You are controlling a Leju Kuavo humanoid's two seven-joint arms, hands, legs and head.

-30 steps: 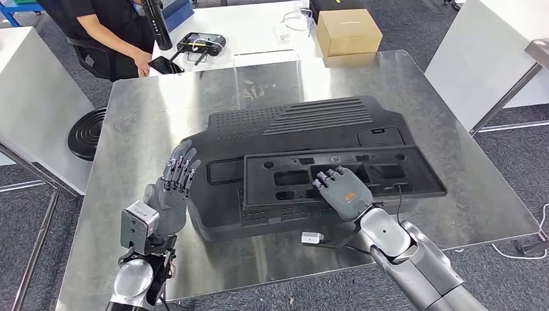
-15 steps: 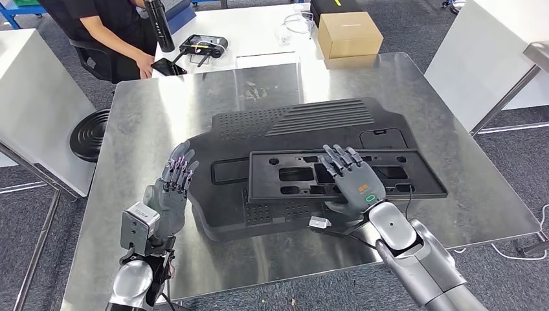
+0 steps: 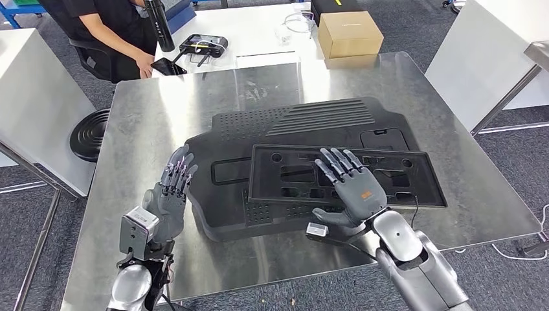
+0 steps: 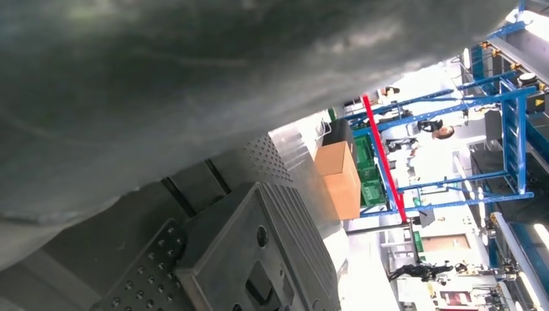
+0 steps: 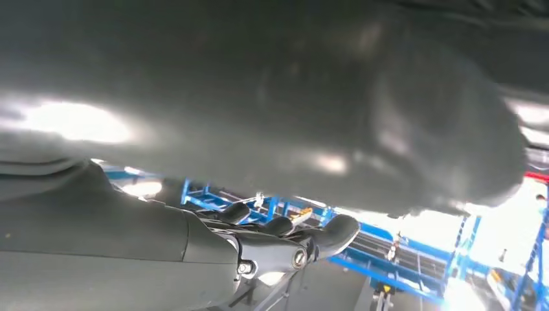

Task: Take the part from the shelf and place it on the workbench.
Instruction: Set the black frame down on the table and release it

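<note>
Reaching over the near edge of the counter (image 3: 194, 272), my right robot hand (image 3: 353, 188) hovered with fingers spread and apart, holding nothing, palm down above the flat black frame part (image 3: 414, 175); whether it touched the plastic I could not tell. My left robot hand (image 3: 169, 194) stood just beside the left end of the large black panel (image 3: 311, 116), fingers loosely apart and empty. The frame part lay on top of that panel, so it was already on the counter, and I judged the placing nearly done. To finish well, I thought both hands should lift straight up and back, without dragging the frame, since smooth moulded plastic would probably slide on plastic. The frame was a thin matt rectangle with several cut-out windows and round holes at its corners; the panel beneath was broader, with a ribbed band and dotted perforated patches. The counter was brushed, reflective steel. Beyond it a cardboard box (image 3: 348, 32) sat on a white table (image 3: 259, 26), where a person (image 3: 107, 26) was seated.
</note>
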